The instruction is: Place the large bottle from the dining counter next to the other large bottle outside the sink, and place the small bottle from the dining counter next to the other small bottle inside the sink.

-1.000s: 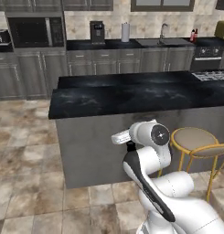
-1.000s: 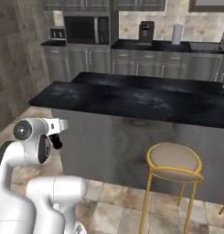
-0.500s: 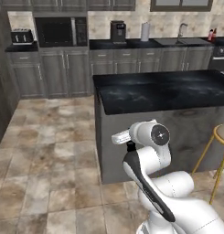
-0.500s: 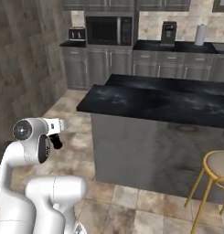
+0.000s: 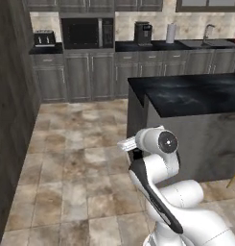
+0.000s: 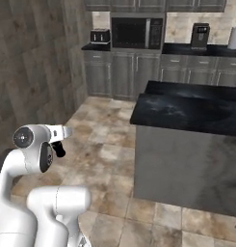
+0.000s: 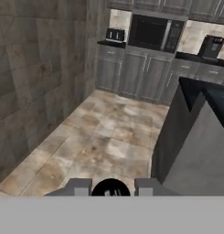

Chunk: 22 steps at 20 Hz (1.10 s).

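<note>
The end effector (image 7: 110,188) grips a dark round bottle top (image 7: 110,189). Judged risk: swinging round the long black marbled counter's (image 5: 195,96) corner could clip the bottle loose.

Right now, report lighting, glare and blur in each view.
Left base view: even light, pale sheen on the black marbled dining counter. Right base view: same sheen, soft edges on the black microwave. Hand view: the dark round bottle top between the fingertips is blurred.

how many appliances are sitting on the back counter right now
2: a toaster at the left end and a coffee machine right of the microwave. More may be hidden out of frame.
</note>
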### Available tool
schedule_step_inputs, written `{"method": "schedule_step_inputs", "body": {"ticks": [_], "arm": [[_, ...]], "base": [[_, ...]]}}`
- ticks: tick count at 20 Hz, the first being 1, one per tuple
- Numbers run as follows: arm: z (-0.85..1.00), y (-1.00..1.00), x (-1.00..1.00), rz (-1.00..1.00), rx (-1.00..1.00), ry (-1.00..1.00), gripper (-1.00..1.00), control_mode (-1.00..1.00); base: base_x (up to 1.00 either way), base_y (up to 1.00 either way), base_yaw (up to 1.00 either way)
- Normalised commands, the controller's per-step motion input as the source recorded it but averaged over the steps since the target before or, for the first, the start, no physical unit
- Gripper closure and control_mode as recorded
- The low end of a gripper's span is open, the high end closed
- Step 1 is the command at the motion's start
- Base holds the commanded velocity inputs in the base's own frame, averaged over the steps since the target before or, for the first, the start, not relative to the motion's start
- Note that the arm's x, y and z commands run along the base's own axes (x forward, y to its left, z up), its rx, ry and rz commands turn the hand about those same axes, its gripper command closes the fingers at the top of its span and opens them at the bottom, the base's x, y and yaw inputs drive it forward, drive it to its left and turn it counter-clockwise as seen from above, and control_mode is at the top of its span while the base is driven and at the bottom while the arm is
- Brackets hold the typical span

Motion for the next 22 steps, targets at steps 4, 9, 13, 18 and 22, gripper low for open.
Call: {"method": "schedule_step_inputs", "body": {"ticks": [4,9,13,18,22], "arm": [[0.0,0.0,0.0,0.0,0.0,0.0,1.0,1.0],[0.0,0.0,0.0,0.0,0.0,0.0,1.0,1.0],[0.0,0.0,0.0,0.0,0.0,0.0,1.0,1.0],[0.0,0.0,0.0,0.0,0.0,0.0,1.0,1.0],[0.0,0.0,0.0,0.0,0.0,0.0,1.0,1.0]], "base": [[0.74,0.29,0.0],[0.86,0.22,-0.02],[0.77,0.35,-0.04],[0.43,0.72,-0.03],[0.34,0.7,-0.03]]}}
